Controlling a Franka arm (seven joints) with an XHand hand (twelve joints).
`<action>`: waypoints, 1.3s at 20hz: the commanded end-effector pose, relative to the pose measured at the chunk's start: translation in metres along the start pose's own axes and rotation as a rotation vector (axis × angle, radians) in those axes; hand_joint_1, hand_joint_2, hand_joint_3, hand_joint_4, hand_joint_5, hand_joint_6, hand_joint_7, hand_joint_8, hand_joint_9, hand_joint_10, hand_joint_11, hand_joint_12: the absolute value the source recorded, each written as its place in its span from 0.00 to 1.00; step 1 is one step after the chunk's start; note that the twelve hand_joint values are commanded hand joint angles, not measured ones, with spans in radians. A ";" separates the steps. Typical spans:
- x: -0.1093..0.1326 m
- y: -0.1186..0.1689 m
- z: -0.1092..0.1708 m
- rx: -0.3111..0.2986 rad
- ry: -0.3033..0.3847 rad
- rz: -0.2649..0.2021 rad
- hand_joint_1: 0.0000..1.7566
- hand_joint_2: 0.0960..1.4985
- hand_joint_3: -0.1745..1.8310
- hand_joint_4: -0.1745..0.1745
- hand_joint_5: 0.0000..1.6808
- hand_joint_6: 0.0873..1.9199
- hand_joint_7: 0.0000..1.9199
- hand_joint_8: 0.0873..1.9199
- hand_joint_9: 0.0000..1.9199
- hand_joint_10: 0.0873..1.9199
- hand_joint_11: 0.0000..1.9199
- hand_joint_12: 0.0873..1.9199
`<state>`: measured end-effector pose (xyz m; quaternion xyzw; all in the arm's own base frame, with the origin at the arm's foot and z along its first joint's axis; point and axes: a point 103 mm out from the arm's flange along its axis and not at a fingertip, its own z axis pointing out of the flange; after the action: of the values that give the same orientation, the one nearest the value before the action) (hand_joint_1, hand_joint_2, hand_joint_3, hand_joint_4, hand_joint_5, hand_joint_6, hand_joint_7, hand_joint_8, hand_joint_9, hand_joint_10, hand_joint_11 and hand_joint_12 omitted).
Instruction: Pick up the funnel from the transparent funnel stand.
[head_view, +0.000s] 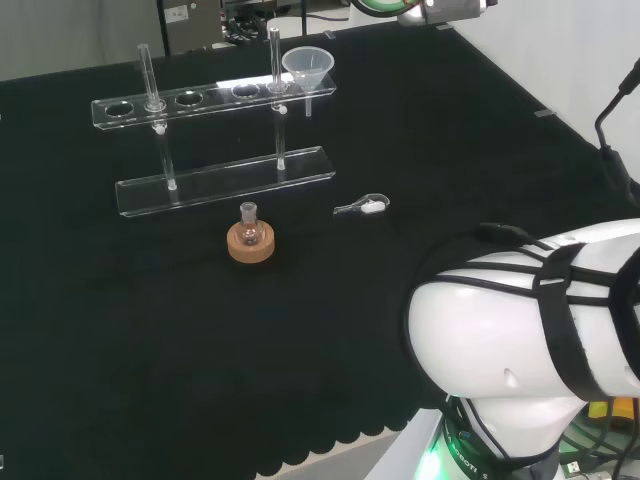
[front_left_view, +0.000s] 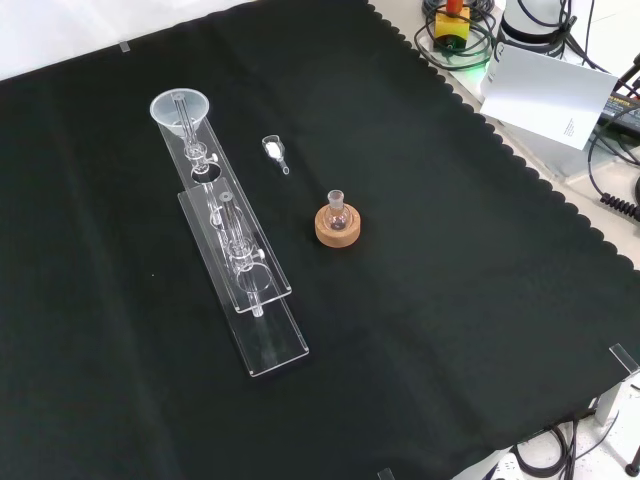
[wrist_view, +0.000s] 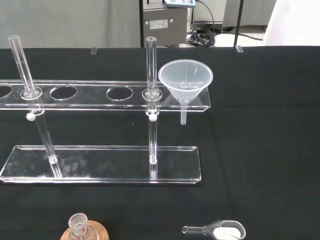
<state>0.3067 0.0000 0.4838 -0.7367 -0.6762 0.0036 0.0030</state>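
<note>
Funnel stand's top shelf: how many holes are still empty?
3. On the funnel stand, the top shelf has three open holes, all to the funnel's left in the wrist view; the leftmost hole is cut off there. None looks hidden.

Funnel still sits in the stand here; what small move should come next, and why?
Probably an approach: bring the robot hand over the bench toward the funnel, which sits upright in the end hole of the stand, its stem hanging through the top plate. Nothing is touching it yet, and a post rises right beside it, so coming in from the stand's free end looks safest.
</note>
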 end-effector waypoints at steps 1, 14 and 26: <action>0.000 0.000 0.000 -0.010 -0.010 0.000 0.00 0.73 0.36 0.50 0.05 0.00 0.01 0.05 0.02 0.28 0.00 0.61; -0.013 0.011 0.009 0.008 0.000 0.036 0.00 0.78 0.30 0.50 0.06 0.00 0.01 0.06 0.02 0.28 0.00 0.62; -0.057 0.039 0.038 -0.018 0.042 0.122 0.05 0.78 0.23 0.48 0.09 0.00 0.04 0.18 0.08 0.31 0.00 0.65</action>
<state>0.3305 -0.0431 0.4599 -0.7699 -0.6378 -0.0129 0.0151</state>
